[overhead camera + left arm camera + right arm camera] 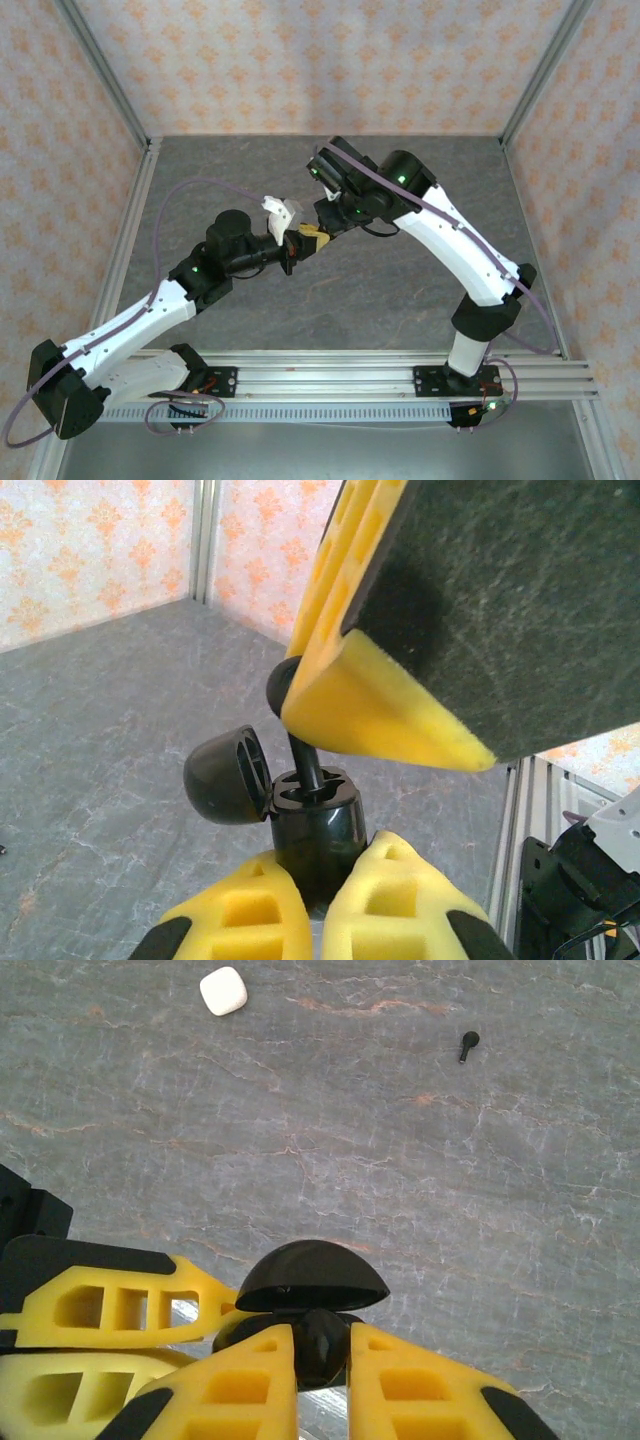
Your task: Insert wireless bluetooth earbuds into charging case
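Observation:
My left gripper [325, 868] is shut on the body of a black charging case [318, 825], held upright above the table, its domed lid [225, 775] hinged open to the left. My right gripper [322, 1348] is shut on a black earbud [325, 1335] just above the case. That earbud's stem [305, 760] reaches down into a slot in the case top, under a right finger [380, 710]. The two grippers meet mid-table, left [292, 246] and right [318, 233]. A second black earbud [467, 1042] lies loose on the table. The white earbuds are out of view.
A small white rounded case [223, 990] lies on the grey stone-patterned table [420, 1160], apart from the loose black earbud. An aluminium rail [330, 378] runs along the near edge. Patterned walls enclose the back and sides.

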Controlling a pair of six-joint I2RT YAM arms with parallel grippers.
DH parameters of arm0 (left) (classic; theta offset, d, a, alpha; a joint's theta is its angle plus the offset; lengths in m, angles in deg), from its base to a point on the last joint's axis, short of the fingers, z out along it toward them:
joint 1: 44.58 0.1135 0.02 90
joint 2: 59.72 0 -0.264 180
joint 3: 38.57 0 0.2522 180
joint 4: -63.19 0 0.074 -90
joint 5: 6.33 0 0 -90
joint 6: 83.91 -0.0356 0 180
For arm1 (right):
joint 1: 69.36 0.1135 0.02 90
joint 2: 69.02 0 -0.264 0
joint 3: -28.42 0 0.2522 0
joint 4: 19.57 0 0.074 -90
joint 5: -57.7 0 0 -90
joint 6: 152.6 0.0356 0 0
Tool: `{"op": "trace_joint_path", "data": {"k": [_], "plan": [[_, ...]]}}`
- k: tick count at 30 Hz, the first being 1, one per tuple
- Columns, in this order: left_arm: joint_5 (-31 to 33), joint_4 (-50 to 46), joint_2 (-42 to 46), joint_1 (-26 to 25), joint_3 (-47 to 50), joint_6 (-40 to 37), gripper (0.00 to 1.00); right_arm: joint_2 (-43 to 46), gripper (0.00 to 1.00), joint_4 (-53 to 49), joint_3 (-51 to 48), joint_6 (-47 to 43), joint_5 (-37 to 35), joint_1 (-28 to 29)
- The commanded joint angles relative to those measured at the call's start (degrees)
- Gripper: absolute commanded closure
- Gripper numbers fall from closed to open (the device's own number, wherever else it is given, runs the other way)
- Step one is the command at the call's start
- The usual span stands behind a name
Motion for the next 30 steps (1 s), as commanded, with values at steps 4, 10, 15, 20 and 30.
{"op": "trace_joint_path", "data": {"k": [4, 10, 15, 20, 30], "plan": [[-0.1, 0.7, 1.3, -0.3, -1.2, -1.6, 1.0, -1.3, 0.83, -5.5, 3.3, -0.9, -1.5, 1.0], [-0.1, 0.8, 1.0, -0.3, -1.4, -1.7, 1.0, -3.5, 0.83, -6.7, 4.7, -1.1, -0.5, 1.9], [-0.2, 0.7, 0.9, -0.3, -1.4, -1.8, 1.0, -4.5, 0.83, -7.0, 5.7, -1.1, 0.0, 2.1], [0.6, 0.7, 1.1, -0.3, -1.1, -1.8, 1.0, -4.9, 0.83, -7.5, 6.7, -0.5, 1.2, 2.1], [0.8, 3.7, 0.8, -0.3, -0.6, -0.5, 1.0, -5.4, 0.79, -7.6, 6.9, 3.3, 6.1, 2.1]]}}
